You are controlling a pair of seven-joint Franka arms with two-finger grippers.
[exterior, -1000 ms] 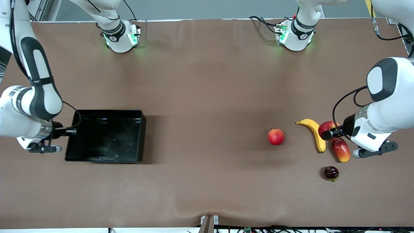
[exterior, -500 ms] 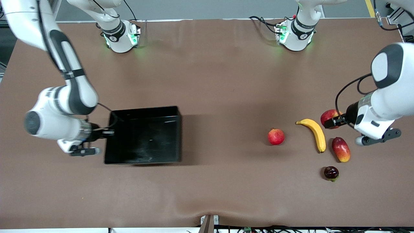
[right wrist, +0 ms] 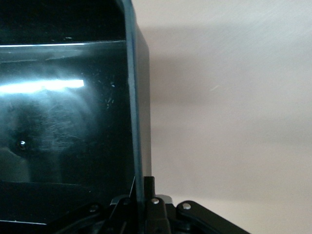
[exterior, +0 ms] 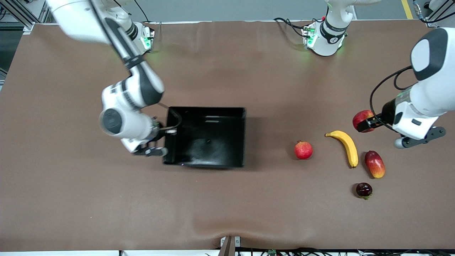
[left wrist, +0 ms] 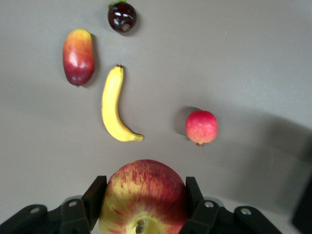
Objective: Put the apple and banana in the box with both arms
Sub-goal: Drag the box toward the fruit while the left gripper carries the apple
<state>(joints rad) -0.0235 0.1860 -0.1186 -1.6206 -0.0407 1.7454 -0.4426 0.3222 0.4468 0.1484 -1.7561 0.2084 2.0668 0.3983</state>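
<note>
- While the apple (exterior: 362,120) sat clamped between the jaws of the left gripper (exterior: 366,124), it hung in the air over the counter (exterior: 227,71) at the left arm's end, above bare cloth just beside the banana's (exterior: 345,145) upper tip.
- From the left wrist view the apple (left wrist: 144,195) filled the space between the two fingers (left wrist: 95,195), stem dimple showing, so the hold looked square across its middle.
- At the box (exterior: 208,137), the right gripper (exterior: 167,132) had its jaws pinched together on the wall facing the right arm's end; the right wrist view showed that thin black wall (right wrist: 139,122) running straight into the jaws.
- Between the apple and the box lay a wide stretch of counter with a pomegranate (exterior: 303,149) on it, so the drop would turn on carrying the apple toward the right arm's end until it was over the box floor.
- On the counter the banana lay with its long axis roughly along the line to the front camera, a mango (exterior: 374,164) just beside its nearer end and a small dark fruit (exterior: 364,190) nearer still.
- Of the two arms the left was plainly nearer the banana; whether the box rested flat or was tipped slightly I could not tell.
</note>
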